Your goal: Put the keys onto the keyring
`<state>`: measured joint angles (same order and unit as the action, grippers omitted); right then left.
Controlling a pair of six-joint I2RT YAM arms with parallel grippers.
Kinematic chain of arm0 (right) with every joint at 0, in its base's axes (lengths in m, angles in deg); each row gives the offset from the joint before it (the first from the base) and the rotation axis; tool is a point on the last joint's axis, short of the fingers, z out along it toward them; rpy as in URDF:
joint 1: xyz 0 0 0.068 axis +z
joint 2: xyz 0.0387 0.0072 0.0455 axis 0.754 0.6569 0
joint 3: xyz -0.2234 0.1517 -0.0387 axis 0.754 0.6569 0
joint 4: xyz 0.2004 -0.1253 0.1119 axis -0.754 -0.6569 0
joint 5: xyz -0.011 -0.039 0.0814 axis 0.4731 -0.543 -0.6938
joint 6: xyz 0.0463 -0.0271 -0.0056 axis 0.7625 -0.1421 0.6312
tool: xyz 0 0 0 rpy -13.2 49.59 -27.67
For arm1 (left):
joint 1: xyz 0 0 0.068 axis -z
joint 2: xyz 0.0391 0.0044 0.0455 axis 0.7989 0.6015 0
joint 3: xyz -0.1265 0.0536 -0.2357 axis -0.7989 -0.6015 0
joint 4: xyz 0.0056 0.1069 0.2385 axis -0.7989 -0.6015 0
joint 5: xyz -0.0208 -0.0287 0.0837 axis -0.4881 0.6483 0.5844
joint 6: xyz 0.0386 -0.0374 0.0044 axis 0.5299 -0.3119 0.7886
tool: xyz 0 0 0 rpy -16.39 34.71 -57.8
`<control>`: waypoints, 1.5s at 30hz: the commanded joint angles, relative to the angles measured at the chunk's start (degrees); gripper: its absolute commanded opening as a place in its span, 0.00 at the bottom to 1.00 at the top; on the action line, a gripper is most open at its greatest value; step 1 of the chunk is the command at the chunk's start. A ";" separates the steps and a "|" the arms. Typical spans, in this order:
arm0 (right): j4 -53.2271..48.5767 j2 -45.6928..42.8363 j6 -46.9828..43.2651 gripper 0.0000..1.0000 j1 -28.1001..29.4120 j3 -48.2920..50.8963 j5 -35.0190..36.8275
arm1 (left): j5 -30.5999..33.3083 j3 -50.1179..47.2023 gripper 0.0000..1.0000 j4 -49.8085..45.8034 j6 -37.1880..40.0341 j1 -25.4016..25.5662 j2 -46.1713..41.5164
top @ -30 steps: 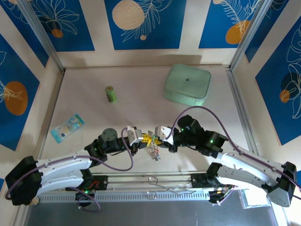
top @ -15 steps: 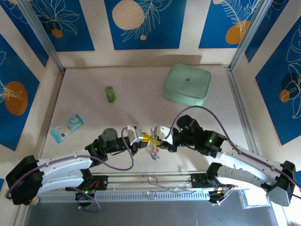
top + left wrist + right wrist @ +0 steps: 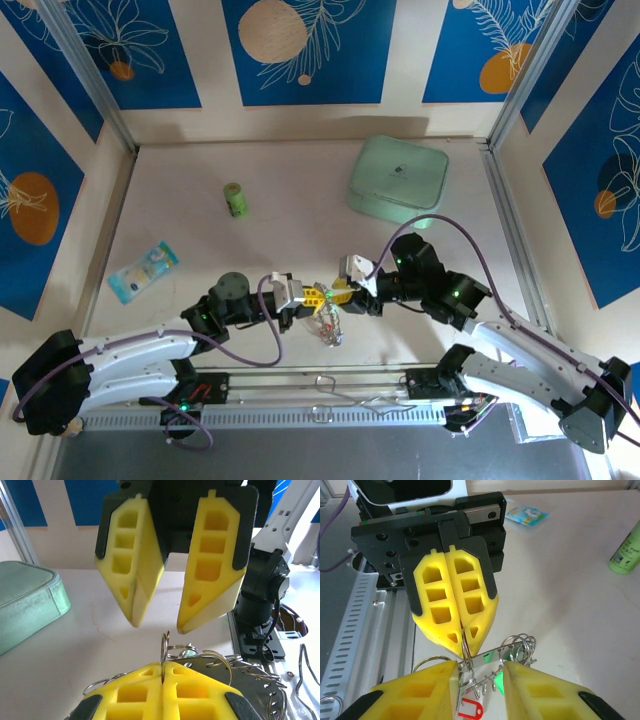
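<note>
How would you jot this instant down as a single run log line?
left end effector: shut on keyring | right end effector: open, facing it | keys: bunched by keyring

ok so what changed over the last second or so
The right gripper opened its jaws and let go of the bunch, and its arm drew back a little to the right. The keys now hang slightly lower. The left gripper stayed shut on the keyring. The green bottle, mint-green box and blue packet did not move.
</note>
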<state>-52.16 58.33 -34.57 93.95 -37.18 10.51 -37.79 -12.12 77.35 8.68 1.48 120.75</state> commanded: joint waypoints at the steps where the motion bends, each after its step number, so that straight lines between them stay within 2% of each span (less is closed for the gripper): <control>1: 1.16 0.23 0.77 0.31 -0.01 -1.51 -4.25 | -2.42 0.08 0.00 4.74 1.02 0.08 0.22; 13: -0.50 3.31 -1.54 0.14 0.25 -3.07 -4.76 | -4.38 0.28 0.00 6.07 0.63 0.08 0.58; 20: -3.93 4.68 -3.98 0.00 0.32 -4.63 -4.31 | -4.65 0.19 0.00 6.42 0.63 0.08 0.14; 24: -5.70 4.94 -4.84 0.00 0.51 -5.77 -3.55 | -3.83 0.01 0.00 5.98 0.45 0.08 -0.12; 26: -7.20 5.10 -6.10 0.00 0.98 -6.83 -2.34 | -1.26 0.25 0.16 3.65 0.60 0.08 -0.37; 28: -9.45 5.65 -7.67 0.00 1.34 -8.21 -1.17 | 0.15 0.97 0.20 0.08 1.02 0.09 -0.56; 31: -13.31 7.12 -9.93 0.00 1.93 -10.77 0.10 | 0.32 2.49 0.16 -3.88 1.07 0.12 -0.18; 36: -18.52 10.25 -13.02 0.00 3.87 -14.75 2.87 | -0.51 3.23 0.10 -4.36 0.74 0.08 0.63; 42: -20.17 12.73 -14.21 0.00 5.94 -17.45 3.25 | -1.11 4.09 0.11 -4.70 0.85 0.08 1.17; 45: -20.24 13.46 -14.36 0.00 6.49 -17.97 3.61 | -1.96 4.31 0.05 -4.57 0.87 0.09 1.37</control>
<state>-71.42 71.62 -47.62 99.39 -52.87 15.58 -38.67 -10.46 72.47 9.01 1.48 121.86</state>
